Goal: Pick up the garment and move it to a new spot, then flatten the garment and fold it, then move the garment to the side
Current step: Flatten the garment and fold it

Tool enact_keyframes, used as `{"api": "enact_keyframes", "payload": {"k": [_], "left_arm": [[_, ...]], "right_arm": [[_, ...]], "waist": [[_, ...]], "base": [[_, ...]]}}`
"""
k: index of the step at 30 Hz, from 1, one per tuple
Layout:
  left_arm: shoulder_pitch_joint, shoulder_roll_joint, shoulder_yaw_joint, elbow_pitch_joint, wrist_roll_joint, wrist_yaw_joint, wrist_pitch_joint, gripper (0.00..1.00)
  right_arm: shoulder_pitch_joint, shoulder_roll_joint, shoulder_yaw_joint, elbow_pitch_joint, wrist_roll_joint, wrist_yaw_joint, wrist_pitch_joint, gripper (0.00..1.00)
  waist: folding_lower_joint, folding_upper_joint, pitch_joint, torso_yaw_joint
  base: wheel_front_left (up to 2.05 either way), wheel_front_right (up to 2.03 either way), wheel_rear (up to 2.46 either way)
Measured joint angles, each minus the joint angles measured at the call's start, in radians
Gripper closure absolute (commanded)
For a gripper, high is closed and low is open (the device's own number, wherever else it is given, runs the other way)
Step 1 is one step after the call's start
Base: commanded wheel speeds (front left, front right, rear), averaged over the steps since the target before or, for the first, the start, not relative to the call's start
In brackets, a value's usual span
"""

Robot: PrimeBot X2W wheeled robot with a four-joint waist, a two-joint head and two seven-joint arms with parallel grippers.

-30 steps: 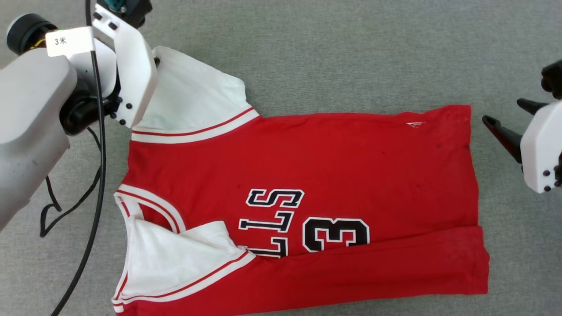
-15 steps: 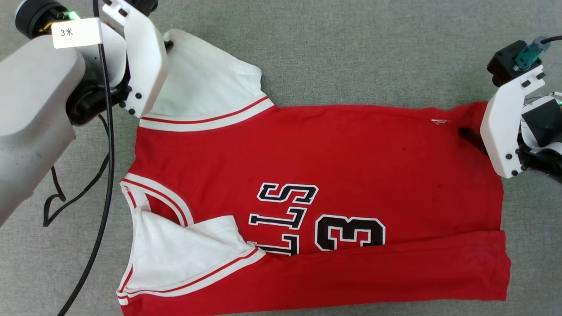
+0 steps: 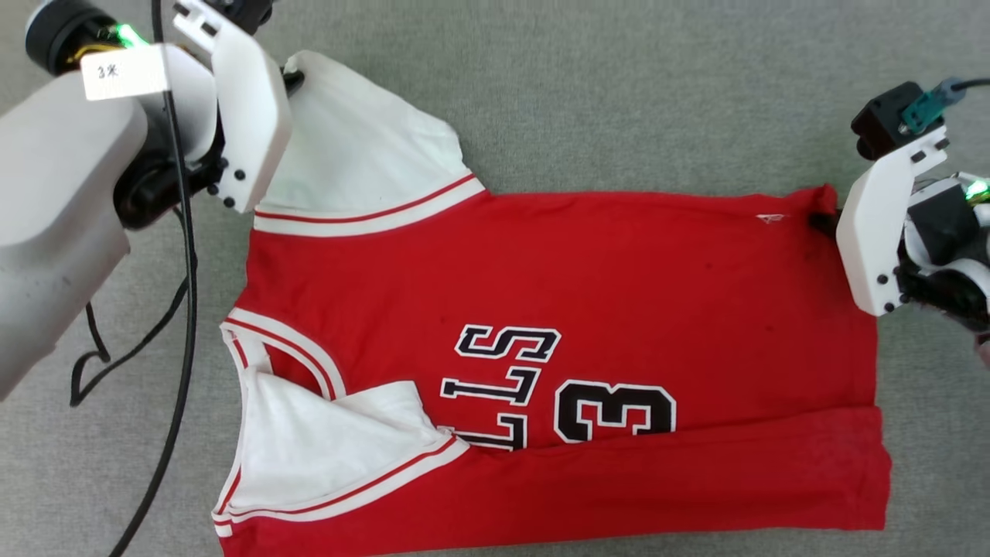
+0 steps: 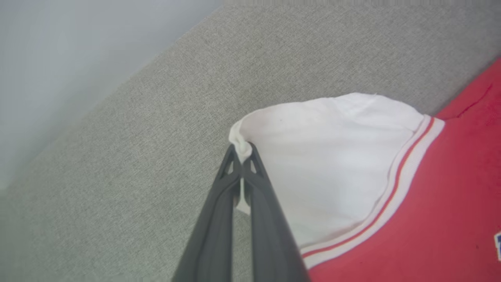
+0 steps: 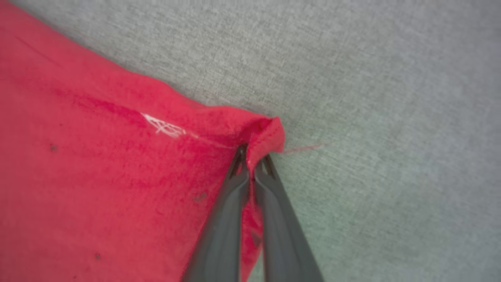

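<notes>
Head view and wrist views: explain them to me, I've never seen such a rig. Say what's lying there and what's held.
This is a two-armed robot; each arm ends in a two-fingered pincer. The wide picture comes from its head camera, looking down; the other two come from wrist cameras, one on each arm. A red jersey lies on a grey cloth surface. The left pincer is shut on the tip of its white sleeve; the right pincer is shut on a red hem corner.

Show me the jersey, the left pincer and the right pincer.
jersey [image 3: 619, 271]: head view, red body above lettering.
left pincer [image 4: 243, 150]: left wrist view, tips pinching white sleeve.
right pincer [image 5: 252, 154]: right wrist view, tips pinching red corner.
</notes>
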Motion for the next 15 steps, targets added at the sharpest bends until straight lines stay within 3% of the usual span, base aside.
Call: {"api": "enact_keyframes", "payload": {"k": [7,15], "left_arm": [[0.085,0.032,-0.010,-0.026,-0.024,0.000,-0.058,1.00],[0.186,0.083,-0.020,-0.096,-0.033,0.015,-0.091,1.00]], "right_arm": [[0.043,-0.024,0.033,0.017,0.015,0.000,-0.153,1.00],[0.150,-0.072,0.030,-0.030,0.051,0.000,-0.257,1.00]], "waist": [[0.0001,0.0000,-0.096,-0.005],[0.0000,0.0000,-0.215,0.007]], "base": [[0.00,0.00,0.00],[0.00,0.00,0.00]]}}
